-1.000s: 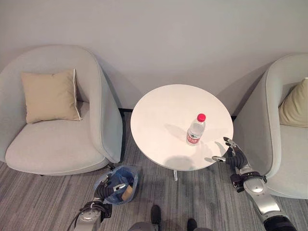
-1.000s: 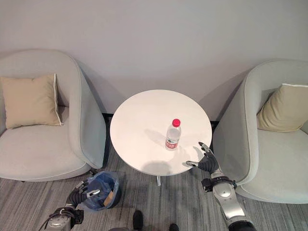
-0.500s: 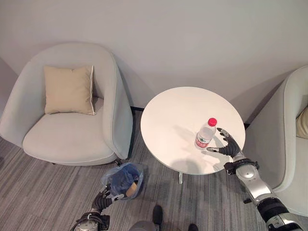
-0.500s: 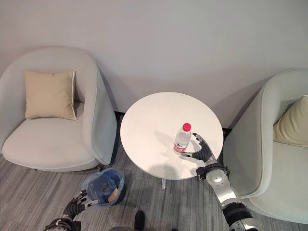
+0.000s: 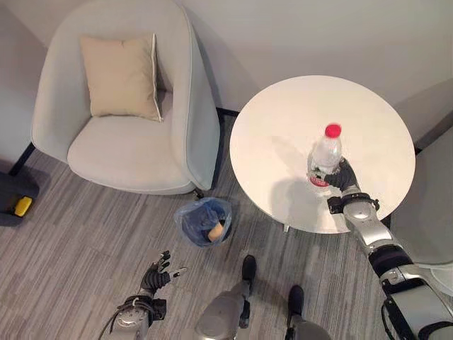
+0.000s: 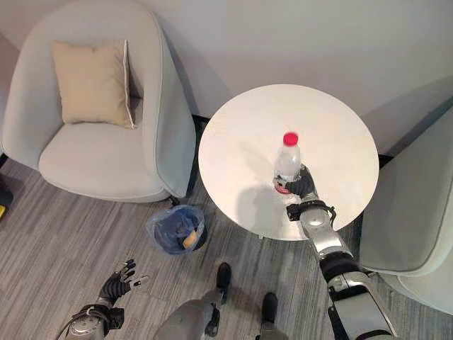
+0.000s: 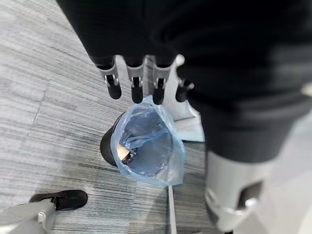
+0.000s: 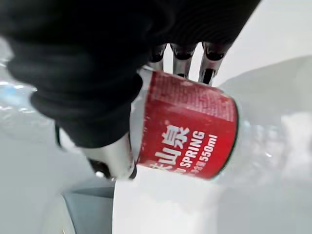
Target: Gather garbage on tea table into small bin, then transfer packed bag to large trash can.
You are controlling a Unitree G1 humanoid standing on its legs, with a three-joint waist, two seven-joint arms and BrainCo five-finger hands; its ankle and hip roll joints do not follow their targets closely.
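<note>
Garbage left on the round white tea table [image 5: 283, 127] comes to one thing: a clear water bottle [image 5: 324, 154] with a red cap and red label, standing upright near the middle of the table.

Going from the left, a grey armchair [image 5: 180, 106] holds one tan cushion [image 5: 120, 76]. A dark object with a yellow patch [image 5: 15, 202] lies on the carpet at the far left, cut off by the frame and hard to identify. The left hand [image 5: 157, 273] hangs low over the carpet, fingers spread and holding nothing. One small bin [image 5: 205, 221] lined with a blue bag stands on the floor between the armchair and the table; something tan lies inside, too small to name.

The right hand [image 5: 341, 178] is wrapped round the bottle's lower half, fingers [image 8: 210, 63] curled over the label. A second grey armchair [image 6: 417, 219] is cut off at the right edge.
</note>
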